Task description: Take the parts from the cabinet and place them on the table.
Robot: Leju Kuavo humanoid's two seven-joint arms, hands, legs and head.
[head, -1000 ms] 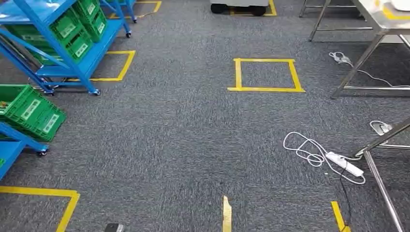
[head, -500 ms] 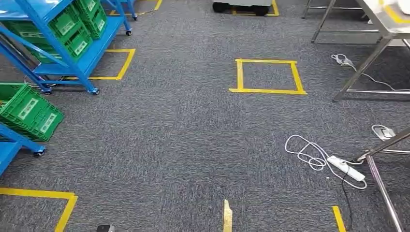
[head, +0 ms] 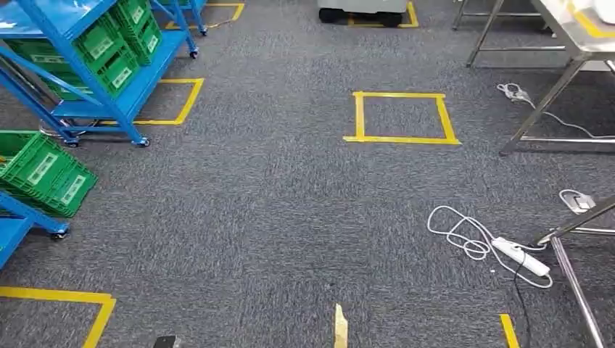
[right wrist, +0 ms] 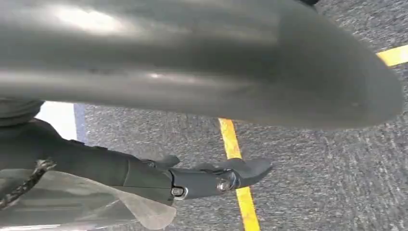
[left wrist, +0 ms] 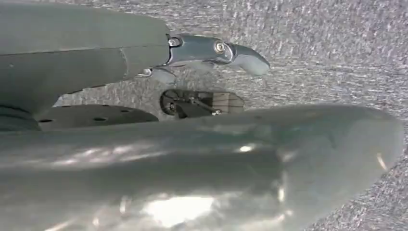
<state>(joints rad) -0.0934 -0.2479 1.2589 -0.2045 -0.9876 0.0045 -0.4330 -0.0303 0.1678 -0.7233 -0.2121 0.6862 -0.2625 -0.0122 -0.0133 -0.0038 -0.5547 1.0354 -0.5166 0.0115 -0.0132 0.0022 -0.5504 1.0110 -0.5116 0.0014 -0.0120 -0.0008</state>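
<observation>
In the head view the blue cabinet rack (head: 138,87) with green bins (head: 109,51) stands at the far left. The steel table (head: 573,32) is at the far right. My left hand (left wrist: 211,53) hangs over the grey carpet with its fingers stretched out and nothing in it. My right hand (right wrist: 211,180) also hangs over the carpet. Its fingers are stretched out and it holds nothing.
A second blue rack with a tilted green bin (head: 43,174) sits at the near left. A yellow taped square (head: 401,116) marks the carpet ahead. A white power strip and looped cable (head: 518,255) lie by a steel table leg (head: 573,279) at the right.
The whole floor picture has slid slightly down and sideways, so the camera has moved. Nothing on the floor has shifted by itself.
</observation>
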